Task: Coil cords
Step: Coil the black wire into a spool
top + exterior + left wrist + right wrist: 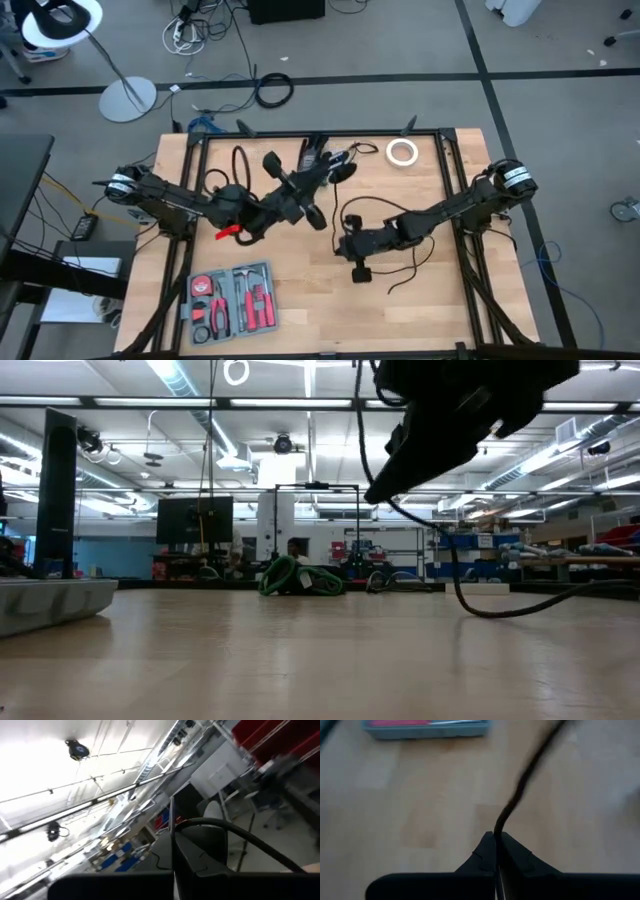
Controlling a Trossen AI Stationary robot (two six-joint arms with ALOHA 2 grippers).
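A wooden worktop [300,300] seen from straight above, with two dark robot arms reaching toward its middle. The right pincer [496,840] is closed tight on a thin black cord [520,785]; its wrist camera shows the cord pinched between the two finger tips and running straight away from them over the bare wood. From above, this pincer sits a little right of centre, and the cord arcs up behind it toward the far side of the worktop, while a loose tail trails toward the near edge. The left pincer [300,190] is raised and tilted upward near the centre, also closed; its wrist camera shows a black cord curving across just above its finger tips, but whether it actually grips that cord I cannot tell. More black cord lies in a loose loop on the far side of the worktop, right of centre. The key relation — the cord stretches between the two pincers, roughly far to near, with the right arm holding the lower end, so it seems best placed to guide the winding. A grey tool case [232,300] lies at the near left, a white tape roll [403,151] at the far right.
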